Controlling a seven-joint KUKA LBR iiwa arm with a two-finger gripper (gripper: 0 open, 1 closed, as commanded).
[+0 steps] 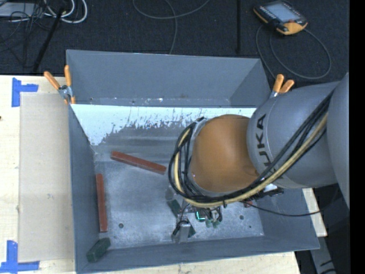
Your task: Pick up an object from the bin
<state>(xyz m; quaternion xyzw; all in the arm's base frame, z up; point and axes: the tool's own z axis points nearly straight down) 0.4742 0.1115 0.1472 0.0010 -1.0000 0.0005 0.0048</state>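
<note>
The one gripper (pixel 190 222) hangs low over the near floor of the grey bin (pixel 159 84), under the arm's orange cover (pixel 219 153); whether it is open or closed cannot be told. One small dark greenish piece (pixel 174 206) lies just beside the gripper, up and left of it. Two reddish-brown sticks: one tilted stick (pixel 138 163) further up and left of the gripper, one upright stick (pixel 101 202) well to its left. One dark green block (pixel 98 250) sits far left of the gripper and lower
</note>
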